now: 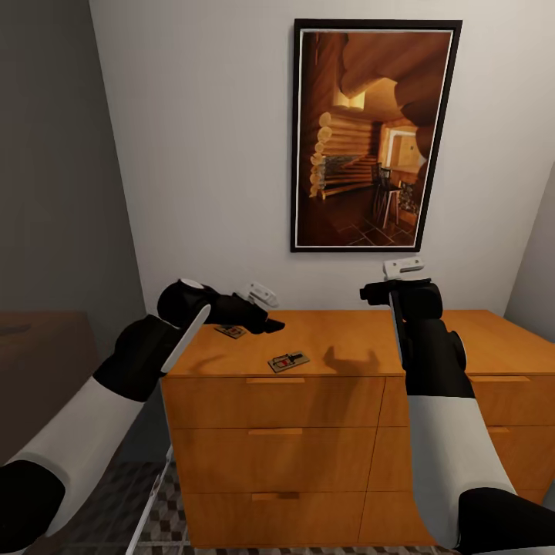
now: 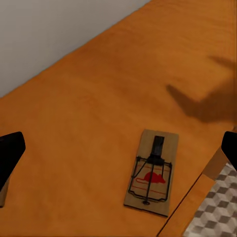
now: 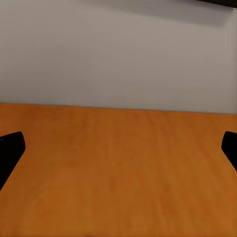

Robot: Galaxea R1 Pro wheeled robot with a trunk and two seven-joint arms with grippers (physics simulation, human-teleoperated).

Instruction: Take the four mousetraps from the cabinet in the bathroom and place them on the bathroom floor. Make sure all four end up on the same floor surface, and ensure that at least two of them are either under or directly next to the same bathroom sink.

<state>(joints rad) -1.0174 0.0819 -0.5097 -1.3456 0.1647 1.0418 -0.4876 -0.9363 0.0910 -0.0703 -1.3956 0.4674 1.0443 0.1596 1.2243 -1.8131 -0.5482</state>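
Observation:
The orange-brown cabinet [image 1: 324,401] stands against the white wall, with two mousetraps on its top. One mousetrap [image 1: 288,361] [image 2: 150,173] lies near the front edge, flat, with its dark wire and red mark facing up. The other mousetrap [image 1: 230,331] lies further back, partly covered by my left gripper [image 1: 266,324]. That gripper [image 2: 118,148] hovers open just above the cabinet top [image 2: 98,98], its fingers spread wide. My right gripper [image 1: 379,293] [image 3: 118,148] is open too, held above a bare stretch of the cabinet top [image 3: 118,168] and facing the wall. Patterned bathroom floor [image 1: 146,516] [image 2: 215,212] shows below.
A large framed picture [image 1: 374,135] hangs on the wall above the cabinet. A dark brown surface [image 1: 42,339] sits at the left beside a grey wall. The cabinet top continues to the right behind my right arm.

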